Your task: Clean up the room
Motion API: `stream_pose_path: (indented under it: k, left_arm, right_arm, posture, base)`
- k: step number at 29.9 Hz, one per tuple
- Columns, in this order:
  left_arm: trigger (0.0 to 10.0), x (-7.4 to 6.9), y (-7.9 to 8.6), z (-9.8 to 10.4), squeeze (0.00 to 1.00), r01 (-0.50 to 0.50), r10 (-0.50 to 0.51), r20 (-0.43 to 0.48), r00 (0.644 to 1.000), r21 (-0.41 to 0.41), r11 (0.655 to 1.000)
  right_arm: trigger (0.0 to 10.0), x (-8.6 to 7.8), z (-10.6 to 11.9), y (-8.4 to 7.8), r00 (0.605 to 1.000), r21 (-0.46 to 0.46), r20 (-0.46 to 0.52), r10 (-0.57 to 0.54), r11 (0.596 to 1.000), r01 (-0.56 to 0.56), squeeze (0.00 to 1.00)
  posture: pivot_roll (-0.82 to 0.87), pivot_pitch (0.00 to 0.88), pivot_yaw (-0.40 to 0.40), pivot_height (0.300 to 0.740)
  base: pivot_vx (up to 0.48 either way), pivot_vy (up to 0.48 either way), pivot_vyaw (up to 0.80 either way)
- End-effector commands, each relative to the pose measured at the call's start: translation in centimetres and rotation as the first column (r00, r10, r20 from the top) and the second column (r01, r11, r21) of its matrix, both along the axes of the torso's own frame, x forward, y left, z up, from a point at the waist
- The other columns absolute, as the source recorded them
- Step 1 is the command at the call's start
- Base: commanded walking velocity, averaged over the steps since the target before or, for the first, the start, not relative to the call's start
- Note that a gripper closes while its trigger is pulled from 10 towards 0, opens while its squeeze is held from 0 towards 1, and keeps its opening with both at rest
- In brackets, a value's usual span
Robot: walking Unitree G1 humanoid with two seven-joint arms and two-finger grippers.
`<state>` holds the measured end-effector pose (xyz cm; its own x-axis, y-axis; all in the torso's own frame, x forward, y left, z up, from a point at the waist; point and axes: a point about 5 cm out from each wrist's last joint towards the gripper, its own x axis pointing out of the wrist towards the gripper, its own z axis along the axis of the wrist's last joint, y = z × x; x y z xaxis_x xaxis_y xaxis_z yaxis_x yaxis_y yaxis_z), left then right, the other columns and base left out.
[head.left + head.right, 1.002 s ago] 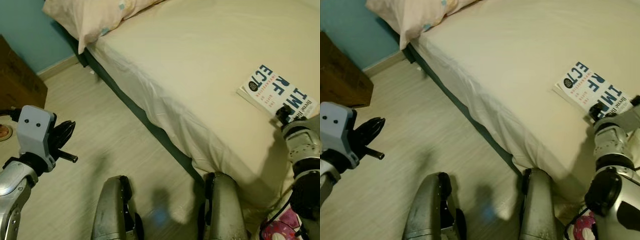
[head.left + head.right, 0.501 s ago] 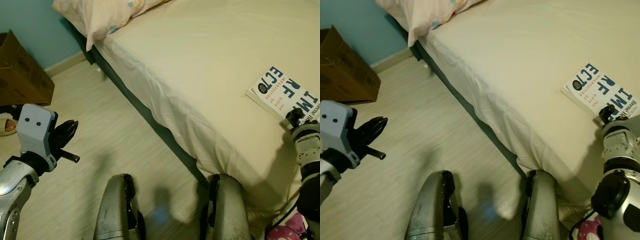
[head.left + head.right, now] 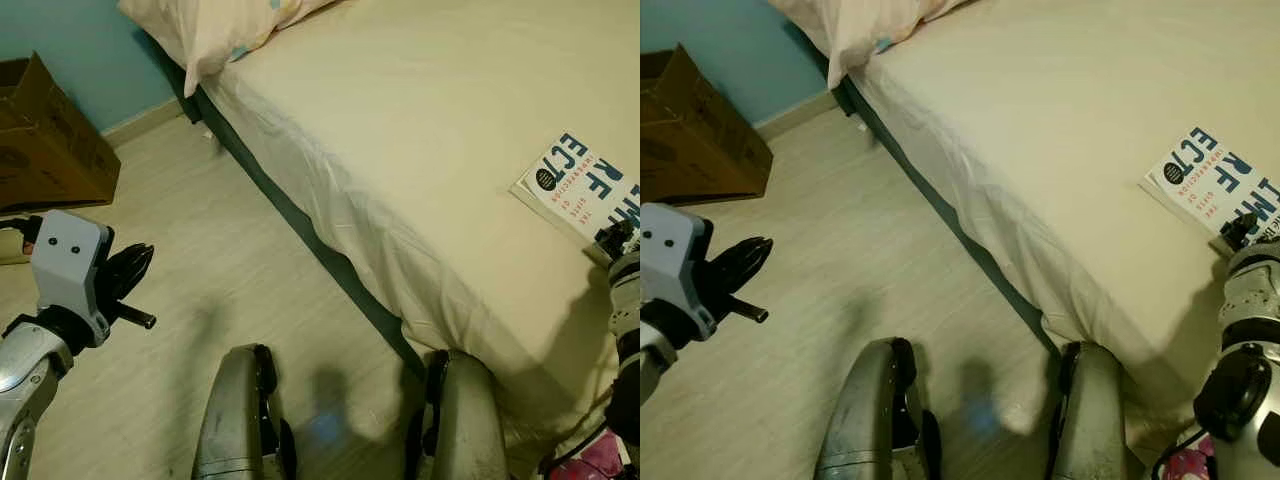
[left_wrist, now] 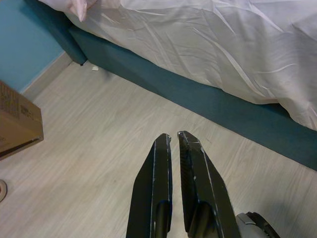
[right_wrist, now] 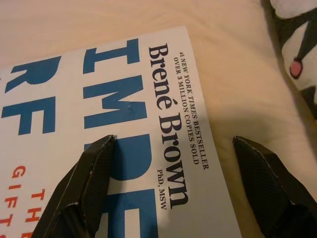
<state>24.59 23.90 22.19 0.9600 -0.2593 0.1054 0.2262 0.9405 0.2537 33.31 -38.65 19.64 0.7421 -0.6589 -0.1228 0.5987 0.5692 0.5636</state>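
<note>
- Our right gripper hangs just over the near edge of the paperback book, its two black fingers spread wide: one sits above the blue lettering of the cover, the other above the bare sheet past the book's edge.
- From the head views, that gripper is at the corner of the book nearest us, and we cannot tell whether a fingertip already touches the cover.
- The book lies flat, cover up, on the cream bed sheet, well in from the mattress edge on our right side.
- A patterned black-and-white item lies on the sheet just beyond the book; we cannot tell what it is.
- Our left gripper hovers over the pale wood floor with its fingers drawn almost together and nothing between them.
- Further out are a pillow at the head of the bed, a cardboard box against the teal wall, and the dark bed base.
- We judge the step in hand to be picking up the book.
- The next move calls for lowering so the fingers straddle the book's edge, one above the cover and one slid beneath, then closing; the soft sheet may give and let the thin book slip.
</note>
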Motion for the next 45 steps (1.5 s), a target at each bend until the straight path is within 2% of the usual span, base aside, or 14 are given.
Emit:
stream_pose_path:
  k: [1,4,5,7,8,13,18,26,37,38,40,41,42,45]
  left_arm:
    - [10.0,-0.2,0.3,-0.4,0.00,-0.013,0.013,-0.026,1.000,0.020,1.000]
    - [10.0,-0.2,0.3,-0.4,0.00,-0.013,0.013,-0.026,1.000,0.020,1.000]
    - [10.0,-0.2,0.5,-0.4,0.00,-0.019,0.020,-0.026,0.999,0.034,0.999]
    - [10.0,0.0,1.1,-0.3,0.00,-0.047,0.049,-0.021,0.999,0.063,0.997]
    - [10.0,0.0,1.2,-0.3,0.00,-0.056,0.058,-0.019,0.998,0.071,0.996]
    - [10.0,0.1,1.2,-0.2,0.00,-0.067,0.068,-0.011,0.998,0.074,0.995]
    - [10.0,0.2,1.2,-0.2,0.00,-0.071,0.072,-0.010,0.997,0.075,0.995]
    - [10.0,0.2,1.5,-0.2,0.00,-0.109,0.109,0.005,0.994,0.077,0.991]
    - [10.0,0.2,2.7,0.2,0.00,-0.195,0.191,0.046,0.981,0.092,0.977]
    - [10.0,0.2,2.7,0.2,0.00,-0.199,0.195,0.047,0.980,0.095,0.976]
    - [10.0,0.2,2.7,0.2,0.00,-0.199,0.195,0.047,0.980,0.095,0.976]
    - [10.0,0.2,2.7,0.2,0.00,-0.201,0.197,0.049,0.979,0.095,0.975]
    - [10.0,0.2,2.7,0.2,0.00,-0.203,0.199,0.050,0.979,0.096,0.974]
    - [10.0,0.2,2.7,0.2,0.00,-0.206,0.202,0.052,0.978,0.097,0.974]
  right_arm:
    - [10.0,-0.6,-3.3,0.6,0.994,0.092,-0.109,0.015,0.996,-0.005,0.00]
    - [10.0,-0.6,-3.3,0.6,0.994,0.092,-0.109,0.015,0.996,-0.005,0.00]
    - [10.0,-0.3,-4.0,1.3,0.995,0.161,-0.086,0.047,0.986,-0.032,0.00]
    - [10.0,1.0,-5.8,4.5,0.978,0.385,0.035,0.206,0.900,-0.204,0.00]
    - [10.0,1.4,-6.2,5.7,0.965,0.437,0.077,0.251,0.862,-0.259,0.00]
    - [10.0,2.2,-6.9,8.1,0.934,0.518,0.126,0.334,0.781,-0.349,0.00]
    - [10.0,2.4,-7.2,9.0,0.919,0.520,0.130,0.372,0.764,-0.383,0.00]
    - [10.0,3.0,-6.8,10.0,0.882,0.403,0.148,0.448,0.787,-0.467,0.00]
    - [10.0,4.2,-4.4,10.9,0.820,0.369,0.395,0.415,0.746,-0.555,0.00]
    - [8.2,4.2,-4.3,10.9,0.819,0.375,0.410,0.402,0.744,-0.553,0.00]
    - [8.2,4.2,-4.3,10.9,0.819,0.375,0.410,0.402,0.744,-0.553,0.00]
    - [3.3,4.3,-4.2,10.8,0.818,0.383,0.427,0.386,0.742,-0.551,0.00]
    - [0.5,4.3,-4.2,10.8,0.816,0.388,0.438,0.376,0.740,-0.550,0.00]
    - [0.0,4.3,-4.1,10.8,0.812,0.390,0.453,0.367,0.738,-0.551,0.00]
  posture:
    - [0.31,0.472,0.133,0.500]
    - [0.31,0.472,0.133,0.500]
    - [0.31,0.471,0.135,0.500]
    - [0.31,0.472,0.139,0.500]
    - [0.31,0.472,0.139,0.500]
    - [0.31,0.474,0.140,0.500]
    - [0.31,0.473,0.140,0.500]
    - [0.31,0.473,0.139,0.500]
    - [0.31,0.472,0.136,0.500]
    - [0.31,0.472,0.135,0.500]
    - [0.31,0.472,0.135,0.500]
    - [0.31,0.471,0.133,0.500]
    - [0.31,0.471,0.133,0.500]
    - [0.31,0.471,0.133,0.500]
  base:
    - [0.000,0.000,0.00]
    - [0.000,0.000,0.00]
    - [0.000,0.000,0.00]
    - [0.000,0.000,0.00]
    - [0.000,0.000,0.00]
    - [0.000,0.000,0.00]
    - [0.000,0.000,0.00]
    - [0.000,0.000,0.00]
    - [0.000,0.000,0.00]
    - [0.000,0.000,0.00]
    - [0.000,0.000,0.00]
    - [0.000,0.000,0.00]
    - [0.000,0.000,0.00]
    - [0.000,0.000,0.00]
